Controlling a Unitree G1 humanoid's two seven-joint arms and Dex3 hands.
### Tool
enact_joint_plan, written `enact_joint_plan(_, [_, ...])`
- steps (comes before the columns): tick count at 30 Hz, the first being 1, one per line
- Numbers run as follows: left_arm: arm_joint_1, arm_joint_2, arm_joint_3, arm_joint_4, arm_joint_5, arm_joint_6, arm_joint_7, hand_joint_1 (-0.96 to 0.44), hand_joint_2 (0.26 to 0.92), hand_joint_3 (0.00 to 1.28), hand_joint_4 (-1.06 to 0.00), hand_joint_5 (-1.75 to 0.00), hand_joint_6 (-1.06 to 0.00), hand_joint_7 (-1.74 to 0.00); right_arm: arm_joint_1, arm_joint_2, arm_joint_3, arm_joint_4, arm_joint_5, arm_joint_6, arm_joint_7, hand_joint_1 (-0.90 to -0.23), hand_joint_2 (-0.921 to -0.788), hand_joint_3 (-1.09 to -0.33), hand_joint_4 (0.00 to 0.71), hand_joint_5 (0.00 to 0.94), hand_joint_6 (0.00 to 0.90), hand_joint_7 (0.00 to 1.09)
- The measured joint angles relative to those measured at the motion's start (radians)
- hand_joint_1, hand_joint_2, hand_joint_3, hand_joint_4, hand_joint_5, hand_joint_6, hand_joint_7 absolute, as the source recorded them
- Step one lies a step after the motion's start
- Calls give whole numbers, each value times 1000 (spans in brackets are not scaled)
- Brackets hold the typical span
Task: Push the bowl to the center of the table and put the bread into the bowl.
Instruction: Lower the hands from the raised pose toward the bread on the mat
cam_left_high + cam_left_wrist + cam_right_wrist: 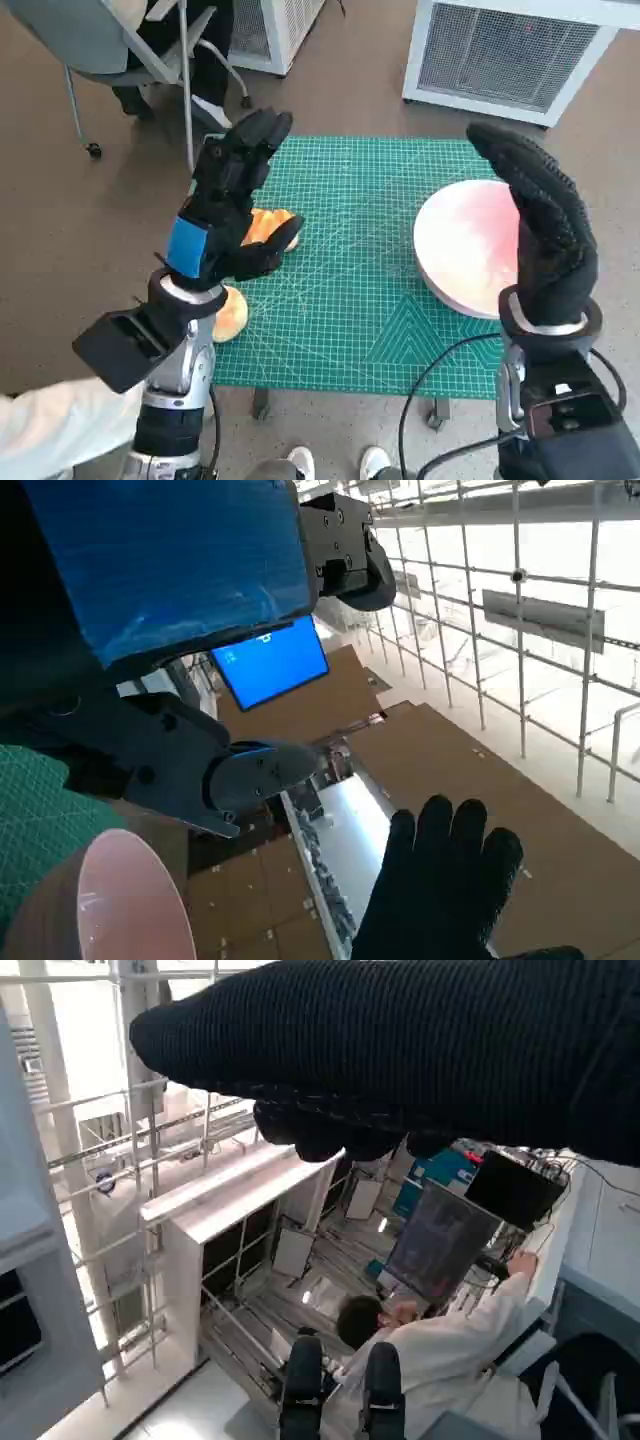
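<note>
Left hand point(232, 190) hovers raised over the left side of the worktop point(350, 300), fingers spread, holding nothing. Two pieces of bread sit under it: one point(272, 226) orange-brown, partly hidden behind the palm, the other point(230, 312) paler, right at the worktop's left edge by the wrist. Risk here: the edge piece could get nudged off onto the floor point(60, 250) if the arm drops or sweeps outward; a blind grab at the hidden piece could also miss, since the hand blocks the head view of it.

Centre of the green cutting mat is bare.

Bowl point(470, 247) sits well right of centre, near the right edge; pale pink, shallow, wide rim, looks smooth and light. Right hand point(545, 230) in the black glove stands upright just at the bowl's right side, fingers straight and together, gripping nothing; contact with the rim cannot be told. Risk: a push high on the rim may tip or spin the bowl instead of sliding it, or overshoot into the bread. The mat may drag too.
</note>
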Motion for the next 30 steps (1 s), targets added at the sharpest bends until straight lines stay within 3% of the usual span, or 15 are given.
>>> enact_joint_plan(24, [0,0,0,1,-1,-5,-9,-235,792,584,1,-424,1,-617,0,-1,-15,32,-19,-23,-4,-408,-921,-495,421,3,75,780])
enact_joint_plan(30, [0,0,0,1,-2,-9,-10,-236,789,585,1,-429,1,-630,0,-33,-56,85,6,-59,-3,-390,-921,-482,430,4,129,691])
